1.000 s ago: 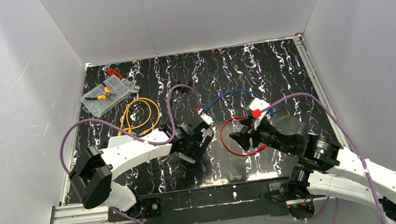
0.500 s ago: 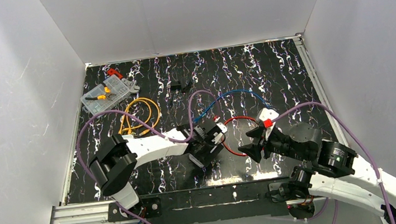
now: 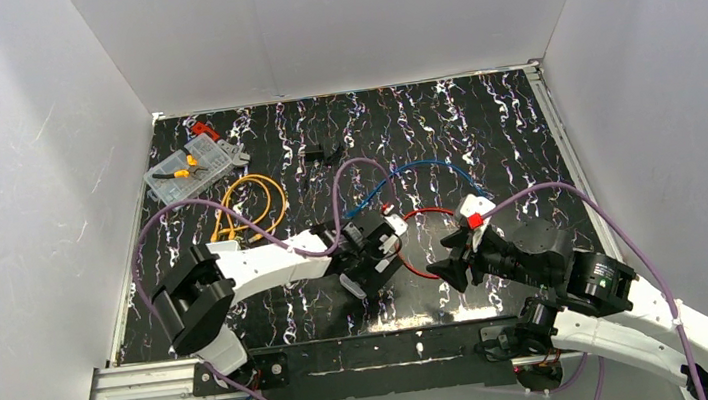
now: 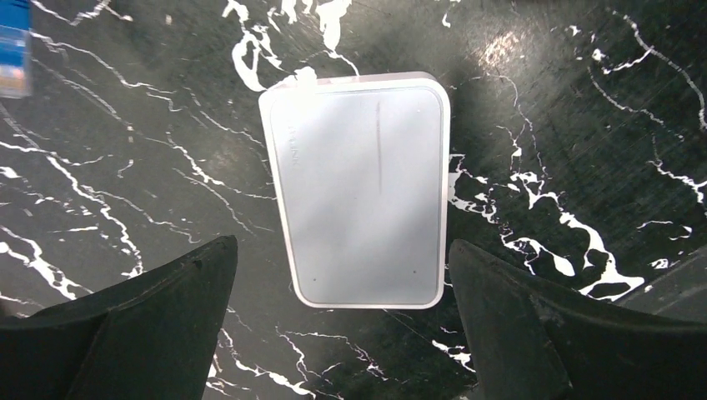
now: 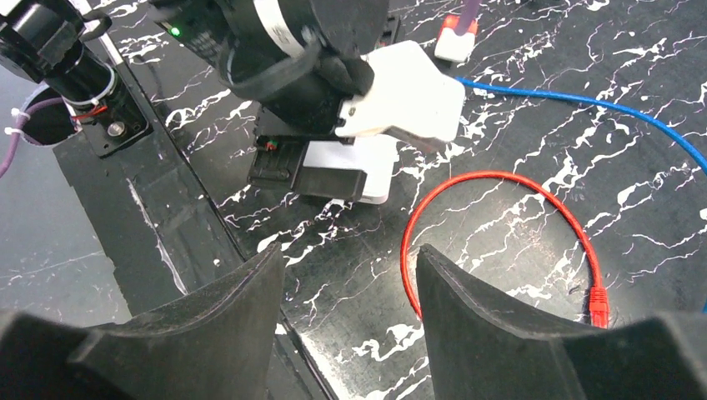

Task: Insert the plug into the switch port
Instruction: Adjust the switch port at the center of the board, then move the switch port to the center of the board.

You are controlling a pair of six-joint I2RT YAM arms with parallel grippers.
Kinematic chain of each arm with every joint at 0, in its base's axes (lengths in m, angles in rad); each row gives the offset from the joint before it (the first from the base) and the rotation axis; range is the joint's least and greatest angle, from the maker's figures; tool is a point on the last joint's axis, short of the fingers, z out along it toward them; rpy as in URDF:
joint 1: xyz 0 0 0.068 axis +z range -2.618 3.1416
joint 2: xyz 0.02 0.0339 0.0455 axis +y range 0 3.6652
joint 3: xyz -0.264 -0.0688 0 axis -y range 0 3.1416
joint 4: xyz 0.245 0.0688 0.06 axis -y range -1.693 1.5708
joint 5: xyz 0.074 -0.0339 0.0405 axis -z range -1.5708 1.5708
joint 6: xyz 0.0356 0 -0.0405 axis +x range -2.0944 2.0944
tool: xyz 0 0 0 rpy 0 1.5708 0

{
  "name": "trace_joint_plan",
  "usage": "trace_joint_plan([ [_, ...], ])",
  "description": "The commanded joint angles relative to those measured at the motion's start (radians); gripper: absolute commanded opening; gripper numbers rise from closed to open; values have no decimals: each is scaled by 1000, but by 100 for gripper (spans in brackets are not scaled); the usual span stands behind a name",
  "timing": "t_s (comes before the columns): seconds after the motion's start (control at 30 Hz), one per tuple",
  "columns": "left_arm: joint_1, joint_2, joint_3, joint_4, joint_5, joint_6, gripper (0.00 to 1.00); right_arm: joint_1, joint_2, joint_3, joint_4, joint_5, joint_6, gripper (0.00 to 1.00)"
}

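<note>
The pale grey-white flat switch box (image 4: 358, 187) lies flat on the black marbled table. Its port edge does not show. My left gripper (image 4: 340, 244) is open and empty just above it, one finger (image 4: 167, 308) on each side of its near end. From above, the left gripper (image 3: 373, 253) hides the box. The right wrist view shows the box (image 5: 358, 162) under the left gripper. My right gripper (image 5: 350, 250) is open and empty, near a red cable loop (image 5: 492, 177) that ends in a red plug (image 5: 599, 307).
A blue cable (image 3: 407, 168) runs behind the grippers. An orange cable coil (image 3: 250, 202) and a clear parts case (image 3: 190, 166) lie at the back left. A small black part (image 3: 316, 152) lies at the back. The black front rail (image 3: 377, 350) is close.
Over the last second my left gripper moved right and nearer, over the box. My right gripper drew back toward the near right. The right one has hardly moved in the last half second.
</note>
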Motion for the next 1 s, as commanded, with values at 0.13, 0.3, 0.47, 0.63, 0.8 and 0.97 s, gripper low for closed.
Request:
trace_joint_plan([
  [0.13,-28,-195,-27,-42,-84,-79,98,0,-8,35,-12,26,-2,66],
  [0.3,-44,-225,-14,-156,-135,-254,98,0,-10,36,-13,41,-11,66],
  [0.47,-67,-267,-53,-119,30,-442,98,0,-5,33,-9,48,-12,66],
  [0.63,-84,-324,-146,38,253,-557,98,-1,-4,33,-15,49,-10,66],
  [0.8,-93,-326,-220,215,425,-625,98,-1,-11,34,-18,57,-10,67],
  [0.97,-97,-274,-242,337,486,-658,98,-1,-7,37,-18,57,-9,67],
])
